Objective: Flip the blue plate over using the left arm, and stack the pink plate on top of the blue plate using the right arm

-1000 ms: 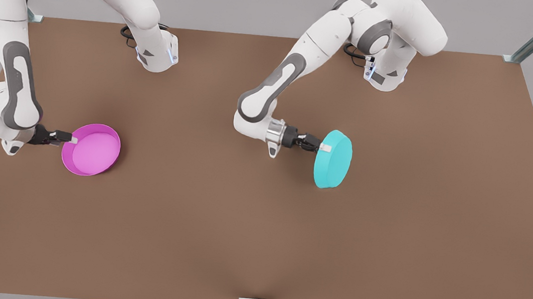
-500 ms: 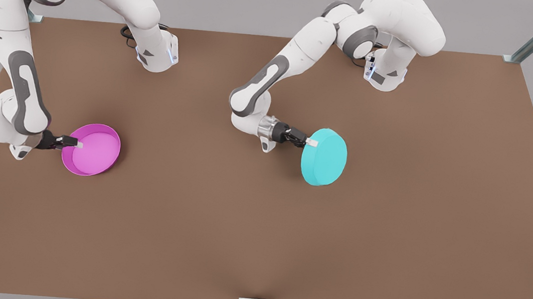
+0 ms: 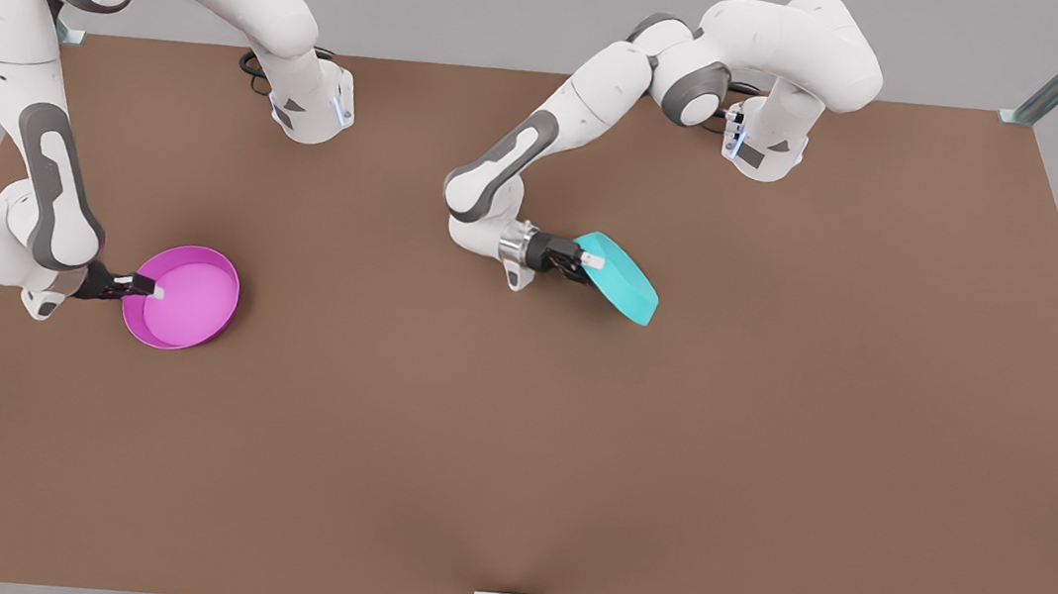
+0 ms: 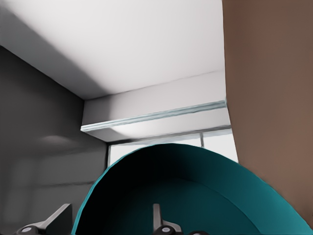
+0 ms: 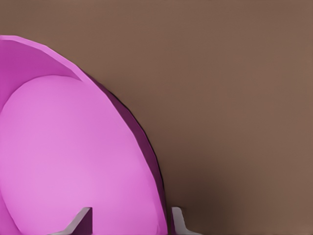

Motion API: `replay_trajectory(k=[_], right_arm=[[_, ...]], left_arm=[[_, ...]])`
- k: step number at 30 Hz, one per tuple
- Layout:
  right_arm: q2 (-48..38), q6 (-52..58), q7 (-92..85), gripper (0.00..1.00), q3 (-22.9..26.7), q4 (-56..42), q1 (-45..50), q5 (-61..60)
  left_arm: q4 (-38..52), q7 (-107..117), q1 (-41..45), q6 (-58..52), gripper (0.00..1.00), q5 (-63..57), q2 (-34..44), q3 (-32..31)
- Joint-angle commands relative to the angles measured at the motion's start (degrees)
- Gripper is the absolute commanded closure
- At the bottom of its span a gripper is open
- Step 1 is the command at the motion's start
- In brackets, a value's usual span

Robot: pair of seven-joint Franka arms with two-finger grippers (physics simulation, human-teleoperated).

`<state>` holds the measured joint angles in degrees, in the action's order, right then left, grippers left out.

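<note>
At the front view's left I see the right gripper [image 3: 144, 287] clamped on the near rim of the pink plate [image 3: 183, 298]; its fingers [image 5: 80, 221] straddle that rim in the right wrist view, one inside the dish and one outside; the pink plate [image 5: 68, 156] sits open side up on the brown table [image 3: 511, 454], towards the table's left edge in the front view; the right arm [image 3: 35, 171] reaches down to it from its base at the far side. Further right, near the table's middle, the left gripper [image 3: 586, 262] grips the rim of the blue plate [image 3: 619, 277]; the plate hangs clear of the table, tilted steeply, with its flat underside turned up and towards the front view's right; in the left wrist view I look into the dark hollow of the blue plate [image 4: 195, 200]; the left arm [image 3: 590, 115] stretches to it from its base at the far right.
</note>
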<state>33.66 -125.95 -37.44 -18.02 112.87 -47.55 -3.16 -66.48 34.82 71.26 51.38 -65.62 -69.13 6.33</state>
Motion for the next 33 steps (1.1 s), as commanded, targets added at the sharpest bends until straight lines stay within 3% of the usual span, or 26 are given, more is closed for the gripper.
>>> replay_trajectory(k=[1,2,7,13,16,21,29,30,32,33], right_arm=[[0.0,0.0,0.0,0.48,0.0,0.1,0.0,0.0],[0.0,0.0,0.0,0.54,0.0,0.1,0.0,0.0],[0.0,0.0,0.0,0.58,0.0,0.0,0.1,0.0],[0.0,0.0,0.0,0.72,0.0,0.0,0.2,0.0],[0.0,0.0,0.0,0.73,0.0,0.0,0.2,0.0],[0.0,0.0,-0.2,0.79,0.0,0.0,0.2,0.0],[0.2,-0.1,-0.6,0.79,0.0,0.0,0.3,0.0],[0.2,-0.1,-0.6,0.79,0.0,0.0,0.3,0.0],[0.2,0.0,-0.6,0.79,0.0,-0.2,0.3,0.0],[0.2,0.0,-0.6,0.79,-0.1,-0.2,0.3,0.0]], left_arm=[[0.8,0.0,0.2,0.0,0.08,0.0,-0.2,0.0],[1.2,0.0,0.2,0.0,0.08,0.0,-0.5,-0.7],[3.6,0.1,0.7,0.8,0.08,-0.2,-1.4,-1.9],[5.2,0.1,2.0,2.6,0.08,-0.2,-1.4,-3.2],[7.2,2.4,2.0,3.4,0.08,0.2,-1.4,-7.6],[10.4,22.4,2.0,13.9,0.08,12.8,-1.4,-9.5],[18.8,36.2,4.7,12.3,0.08,25.4,0.4,-12.5],[19.9,39.4,4.9,12.3,0.08,28.6,1.4,-12.6],[22.9,45.0,4.5,13.8,0.08,42.6,11.7,-12.8],[22.9,45.0,-1.4,15.4,0.08,48.2,17.9,-12.8]])
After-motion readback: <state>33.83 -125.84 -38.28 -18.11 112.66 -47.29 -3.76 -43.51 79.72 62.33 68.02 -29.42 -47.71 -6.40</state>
